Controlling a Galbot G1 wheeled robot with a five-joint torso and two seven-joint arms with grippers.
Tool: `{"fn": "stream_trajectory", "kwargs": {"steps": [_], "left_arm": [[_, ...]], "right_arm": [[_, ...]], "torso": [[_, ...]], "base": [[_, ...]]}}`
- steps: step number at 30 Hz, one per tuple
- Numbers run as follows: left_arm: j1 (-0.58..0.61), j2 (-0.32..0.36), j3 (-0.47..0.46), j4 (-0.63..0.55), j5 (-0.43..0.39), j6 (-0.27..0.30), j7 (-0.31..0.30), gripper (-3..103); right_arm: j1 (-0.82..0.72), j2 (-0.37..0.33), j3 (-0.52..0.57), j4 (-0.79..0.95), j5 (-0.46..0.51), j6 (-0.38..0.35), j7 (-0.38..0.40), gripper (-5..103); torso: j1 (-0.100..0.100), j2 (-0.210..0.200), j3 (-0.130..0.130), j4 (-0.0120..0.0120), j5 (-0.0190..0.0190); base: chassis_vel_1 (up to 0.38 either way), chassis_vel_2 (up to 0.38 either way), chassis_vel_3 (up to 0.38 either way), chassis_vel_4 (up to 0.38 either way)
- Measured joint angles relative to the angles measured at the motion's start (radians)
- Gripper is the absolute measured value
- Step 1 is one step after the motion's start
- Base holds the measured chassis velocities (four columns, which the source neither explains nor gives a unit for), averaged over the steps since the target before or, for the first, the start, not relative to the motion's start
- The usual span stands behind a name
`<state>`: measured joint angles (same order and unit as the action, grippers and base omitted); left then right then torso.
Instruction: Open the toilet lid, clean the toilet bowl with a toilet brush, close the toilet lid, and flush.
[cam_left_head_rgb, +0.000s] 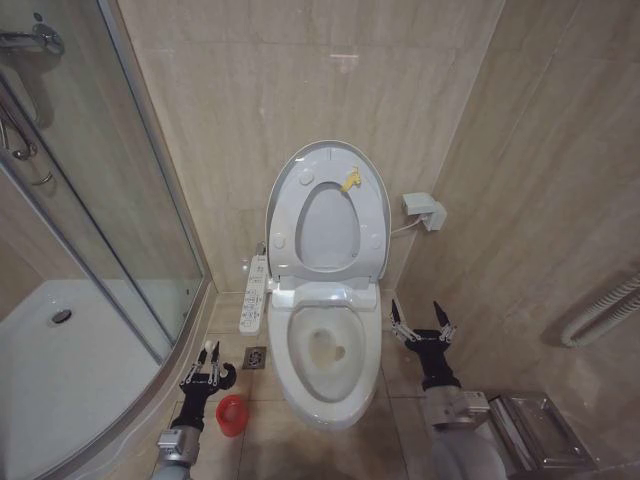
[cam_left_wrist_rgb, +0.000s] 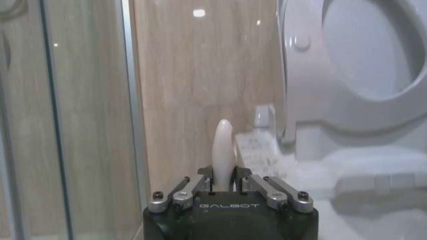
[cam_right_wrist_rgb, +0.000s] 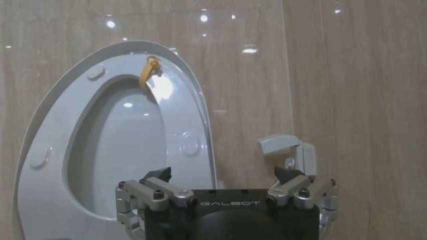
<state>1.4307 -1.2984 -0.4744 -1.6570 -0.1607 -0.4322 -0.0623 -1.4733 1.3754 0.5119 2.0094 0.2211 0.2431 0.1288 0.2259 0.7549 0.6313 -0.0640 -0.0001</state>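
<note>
Left tool (cam_left_head_rgb: 211, 352), lower left, grips the slim white toilet brush (cam_left_wrist_rgb: 223, 152); right tool (cam_left_head_rgb: 422, 319) open beside the white ceramic toilet bowl (cam_left_head_rgb: 330, 395), glossy white toilet lid (cam_left_head_rgb: 283, 187) raised.

Can't see the toilet lid (cam_left_head_rgb: 283, 180) properly, seat ring (cam_left_head_rgb: 328, 222) covers most of it, only a rim shows. Toilet brush (cam_left_wrist_rgb: 223, 152) handle runs down between my left pincer (cam_left_wrist_rgb: 224, 186) fingers; bristle head hidden. Red holder cup (cam_left_head_rgb: 231, 414) beside left arm. Toilet bowl (cam_left_wrist_rgb: 373, 165) blurred, cut off in left wrist view.
</note>
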Motion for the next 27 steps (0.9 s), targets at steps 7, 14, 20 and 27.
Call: {"fn": "stream_trajectory", "kwargs": {"steps": [7,14,20,27], "left_arm": [[0.083,-0.002,-0.002,-0.161,-0.002,0.032,-0.016,21],[0.185,0.0,0.0,-0.304,0.01,0.034,-0.029,21],[0.225,-0.005,0.021,-0.385,0.029,0.039,-0.035,21],[0.263,0.001,0.059,-0.532,0.039,0.078,-0.038,21]], "right_arm": [[0.0,0.0,0.0,0.0,0.0,0.0,0.0,100],[0.001,0.0,0.0,0.0,0.0,0.0,0.0,100],[0.001,0.0,0.0,0.0,0.0,0.0,0.0,100],[0.0,0.0,0.0,0.0,0.0,0.0,0.0,100]], "torso": [[0.0,0.0,0.0,0.0001,0.0001],[0.001,0.0,0.0,0.0002,0.0001],[0.001,0.0,0.0,0.0002,0.0002],[0.0,0.0,0.0,-0.0001,0.0002]], "base": [[-0.036,0.038,0.03,-0.041],[-0.13,0.145,0.159,-0.168],[-0.101,0.074,0.083,-0.086],[0.041,-0.04,-0.041,0.028]]}}
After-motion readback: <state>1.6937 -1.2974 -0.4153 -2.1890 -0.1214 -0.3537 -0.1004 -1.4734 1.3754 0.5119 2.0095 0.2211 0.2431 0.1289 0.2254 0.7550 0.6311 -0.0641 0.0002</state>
